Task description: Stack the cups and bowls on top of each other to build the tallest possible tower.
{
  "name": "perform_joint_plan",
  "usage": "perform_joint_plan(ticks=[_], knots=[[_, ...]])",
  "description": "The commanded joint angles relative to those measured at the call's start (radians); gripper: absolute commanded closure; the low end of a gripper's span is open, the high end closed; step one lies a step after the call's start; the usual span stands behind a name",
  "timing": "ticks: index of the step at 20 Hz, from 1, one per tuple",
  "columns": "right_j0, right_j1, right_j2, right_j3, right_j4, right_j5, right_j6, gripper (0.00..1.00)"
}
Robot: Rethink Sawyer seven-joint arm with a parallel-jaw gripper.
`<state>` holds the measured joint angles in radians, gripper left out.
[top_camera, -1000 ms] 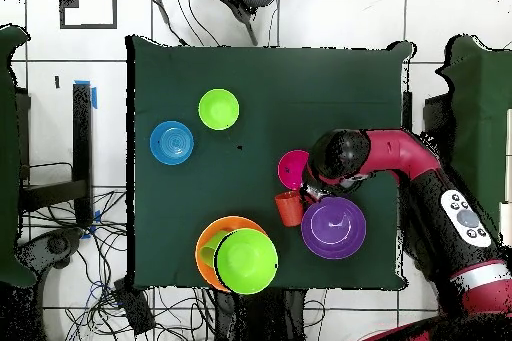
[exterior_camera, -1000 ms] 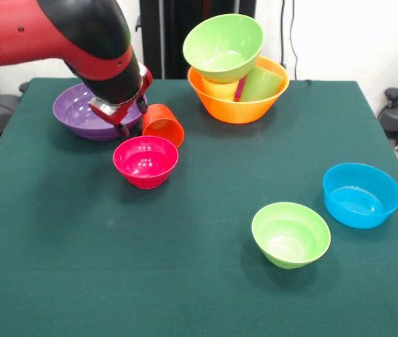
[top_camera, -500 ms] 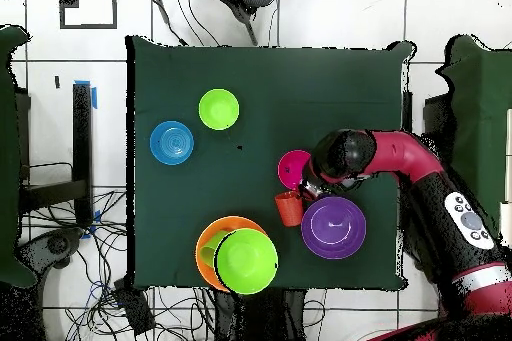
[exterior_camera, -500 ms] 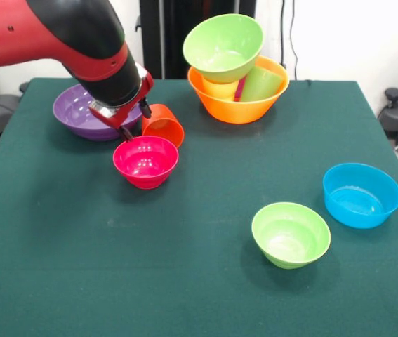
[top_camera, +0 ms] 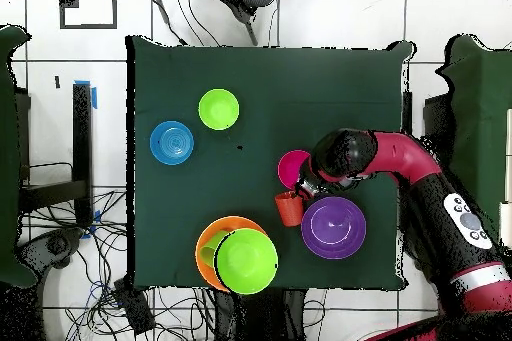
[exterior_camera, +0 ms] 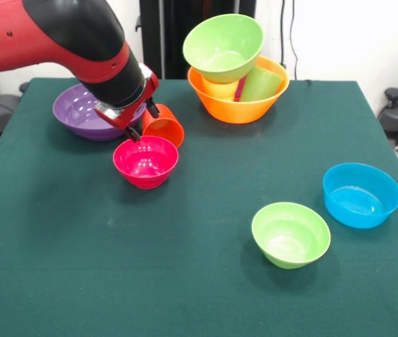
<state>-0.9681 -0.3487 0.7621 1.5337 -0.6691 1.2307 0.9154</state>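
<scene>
**While hovering over the pink-red bowl: tower at far edge, gripper open**

Where the large orange bowl sits at the table's far edge, holding three tumblers: yellow cup, a sliver of purple-magenta cup, light green cup leaning toward the right rim. Capped by the large light green bowl, mouth up, tilted toward camera, resting on the cups. Seen in overhead as green bowl covering most of the orange one.

Remaining bowls empty: wide purple bowl, small pink-red bowl, small light green bowl, blue bowl. Last two near each other, well apart from the rest.

Orange-red cup on its side, mouth toward camera, just beside the pink-red bowl and the purple bowl.

Gripper low between purple bowl and orange-red cup, tips above the pink-red bowl's far rim. Mostly hidden by the wrist; jaws are apart; cannot tell whether they are touching anything. Purple bowl's right part blocked by the arm. Magenta cup almost fully hidden.
</scene>
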Motion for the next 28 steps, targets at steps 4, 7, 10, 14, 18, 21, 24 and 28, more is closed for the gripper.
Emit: perform_joint_plan(ticks=[4, 7, 10, 14, 18, 21, 24, 28], knots=[[0.035, 0.05, 0.0, -0.031, -0.003, -0.036, -0.125, 0.0], [0.037, 0.06, -0.011, -0.03, -0.021, -0.046, -0.129, 0.0], [0.038, 0.065, -0.02, -0.027, -0.032, -0.05, -0.129, 0.0], [0.037, 0.076, -0.027, -0.025, -0.035, -0.049, -0.129, 0.0], [0.038, 0.085, -0.035, -0.025, -0.033, -0.041, -0.122, 0.0], [0.038, 0.088, -0.038, -0.021, -0.035, -0.04, -0.118, 0.0], [0.044, 0.091, -0.037, -0.026, -0.032, -0.033, -0.111, 0.0], [0.045, 0.099, -0.04, -0.023, -0.03, -0.037, -0.107, 0.0]])
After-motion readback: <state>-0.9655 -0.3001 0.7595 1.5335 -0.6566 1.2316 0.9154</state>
